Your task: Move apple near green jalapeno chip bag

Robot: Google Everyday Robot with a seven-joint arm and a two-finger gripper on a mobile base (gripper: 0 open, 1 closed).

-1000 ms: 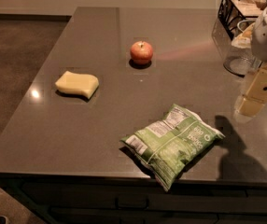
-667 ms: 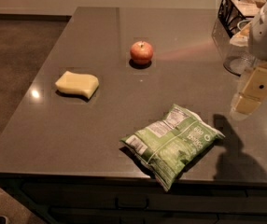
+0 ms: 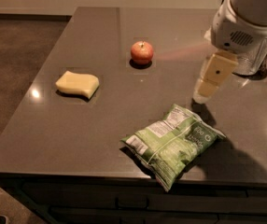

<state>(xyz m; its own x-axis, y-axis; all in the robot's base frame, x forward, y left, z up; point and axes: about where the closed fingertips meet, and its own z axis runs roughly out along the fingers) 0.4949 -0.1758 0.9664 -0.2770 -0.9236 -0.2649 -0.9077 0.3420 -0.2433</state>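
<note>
The apple [image 3: 142, 52], small, round and red-orange with a short stem, sits on the grey table toward the back middle. The green jalapeno chip bag [image 3: 173, 142], crinkled with a white label, lies near the front edge, to the right of centre. My gripper [image 3: 209, 85] hangs from the white arm at the right, above the table just behind the bag's far end and well right of the apple. It holds nothing that I can see.
A pale yellow sponge [image 3: 77, 84] lies on the left part of the table [image 3: 101, 120]. A clear container [image 3: 254, 59] stands at the right behind the arm. The table's front edge runs just under the bag; floor lies to the left.
My arm and gripper have moved left and forward over the table, toward the bag and apple. The apple, bag and sponge have not moved.
</note>
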